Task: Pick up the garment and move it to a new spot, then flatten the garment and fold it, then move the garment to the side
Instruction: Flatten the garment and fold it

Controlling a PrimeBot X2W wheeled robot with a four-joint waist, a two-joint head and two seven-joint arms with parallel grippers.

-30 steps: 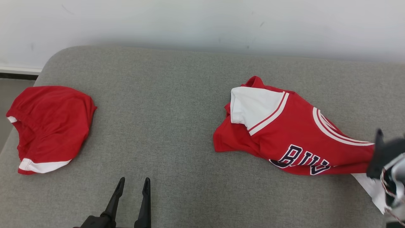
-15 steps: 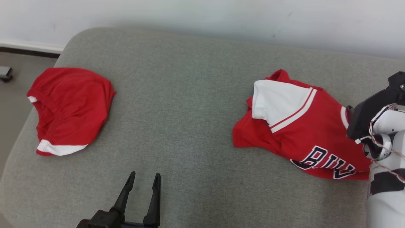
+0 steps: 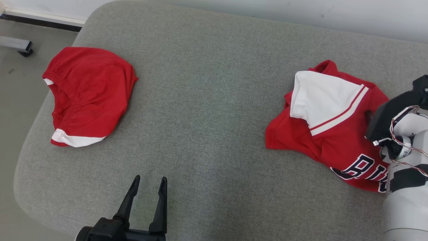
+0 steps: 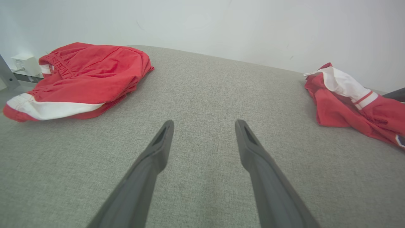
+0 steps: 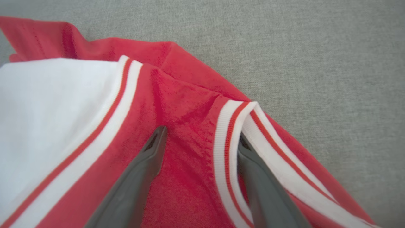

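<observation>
Grey cushion (image 3: pixel 214 100): red jersey (image 3: pixel 334 144) at right, right tool (image 5: pixel 201 137) wide astride its collar trim; left tool (image 3: pixel 149 180) wide, empty.

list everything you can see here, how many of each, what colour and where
jersey: one, red with a white sleeve and dark lettering, crumpled on the cushion's right side
shorts: one, red with white trim, on the cushion's left side
cushion: one, grey fabric, under both garments
wall: one, white, behind the cushion
floor: grey, left of the cushion
metal bar: one, grey, on the floor at far left
small box: one, white, low by the wall beyond the shorts
left gripper: one, dark, open, over bare cushion between the garments
right gripper: one, dark, open, straddling the jersey's white striped trim
</observation>
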